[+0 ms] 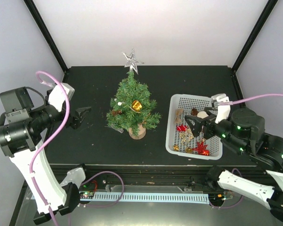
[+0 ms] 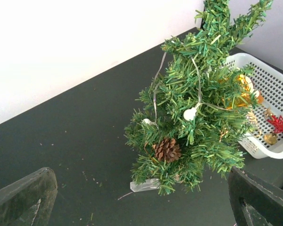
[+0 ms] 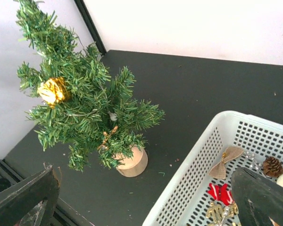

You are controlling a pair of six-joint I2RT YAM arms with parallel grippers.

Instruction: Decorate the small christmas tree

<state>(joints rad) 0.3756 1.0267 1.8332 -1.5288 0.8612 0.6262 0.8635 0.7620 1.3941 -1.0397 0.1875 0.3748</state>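
Top view: the small christmas tree [image 1: 132, 106] is standing left of the white basket [image 1: 171, 136], wearing a star [image 1: 131, 60]. The right end effector [image 1: 196, 128] is hovering open over the basket, the left end effector [image 1: 82, 117] open far left of it.
Left wrist: a pinecone [image 2: 167, 149] is hanging on the tree.
Right wrist: bows [image 3: 220, 192] are lying in the basket, awaiting hanging.

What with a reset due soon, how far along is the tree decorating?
Done: the small christmas tree carries a silver star on top, a gold ornament and a pine cone. In hand: nothing; both jaws are open, the right gripper hovering over the white basket, the left gripper beside the tree. Left: a red bow, a tan bow and more pieces lie in the basket, so it looks partway.
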